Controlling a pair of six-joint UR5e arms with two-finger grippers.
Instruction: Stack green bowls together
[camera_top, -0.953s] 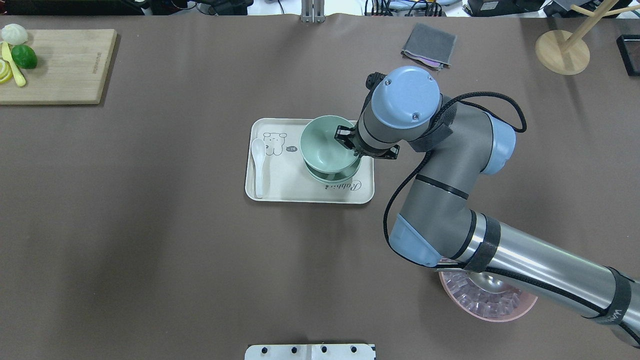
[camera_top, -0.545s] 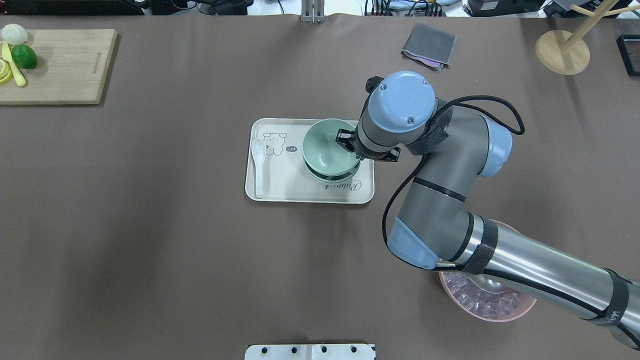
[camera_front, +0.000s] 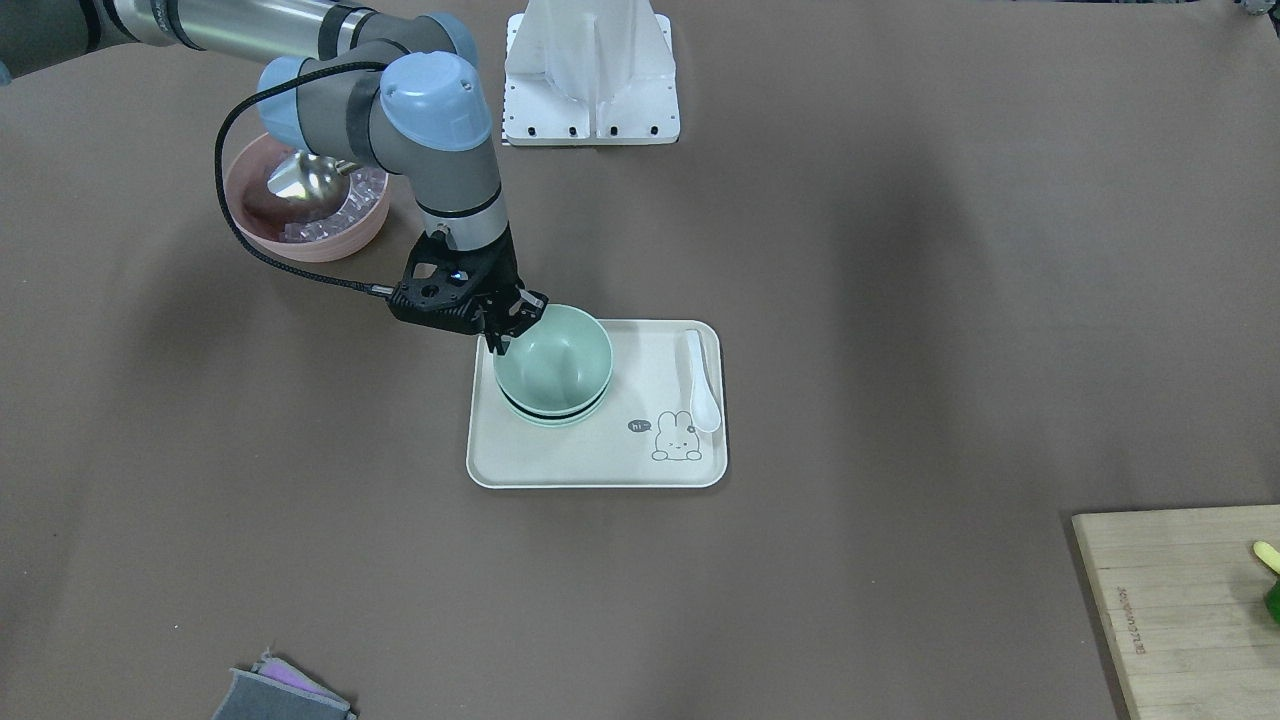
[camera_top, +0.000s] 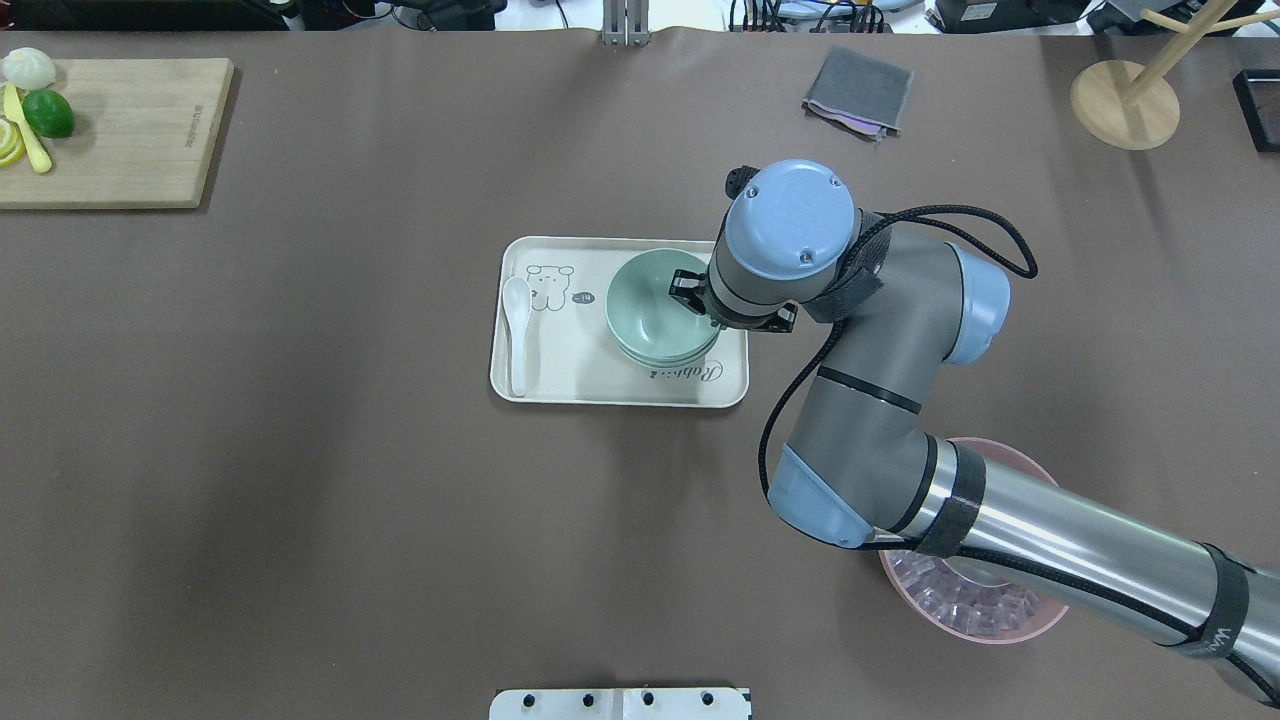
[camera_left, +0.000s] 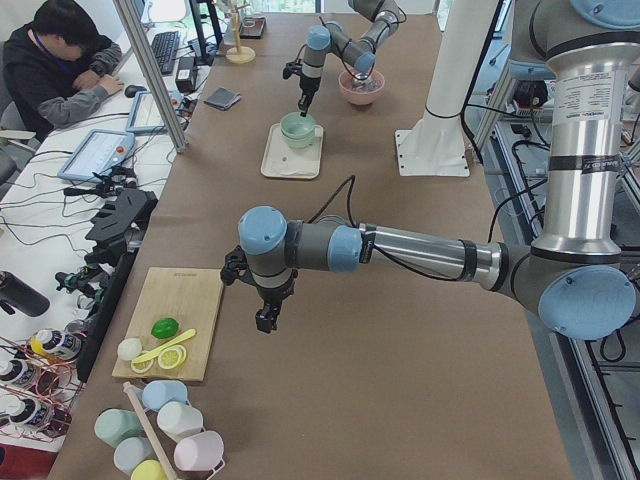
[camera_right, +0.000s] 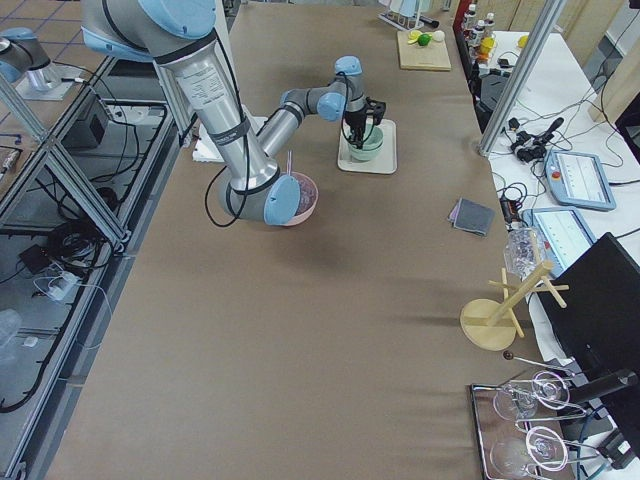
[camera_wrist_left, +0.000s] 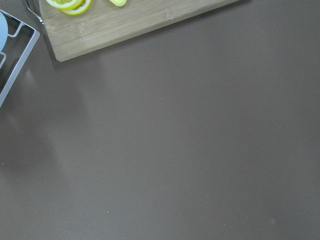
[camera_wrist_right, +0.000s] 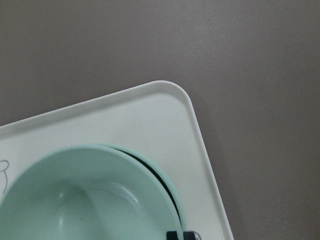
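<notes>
The green bowls (camera_top: 655, 300) sit nested in one stack on the cream tray (camera_top: 560, 385), at its right half. The top bowl (camera_front: 555, 362) rests in the lower ones, whose rims (camera_front: 555, 417) show beneath it. My right gripper (camera_top: 695, 297) is shut on the top bowl's rim on the side facing the arm, one finger inside and one outside (camera_front: 497, 340). The right wrist view shows the top bowl (camera_wrist_right: 90, 200) over the tray corner (camera_wrist_right: 170, 105). My left gripper (camera_left: 265, 320) hangs over bare table near the cutting board; I cannot tell if it is open or shut.
A white spoon (camera_top: 517, 330) lies on the tray's left side. A pink bowl (camera_top: 1000, 615) with a metal scoop sits under my right forearm. A cutting board (camera_top: 120, 130) with fruit is far left, a grey cloth (camera_top: 858, 90) and a wooden stand (camera_top: 1125, 100) far right.
My right gripper has come down with the top bowl and shifted slightly toward the stack. The bowl now sits lower, nested in the bowls beneath it.
</notes>
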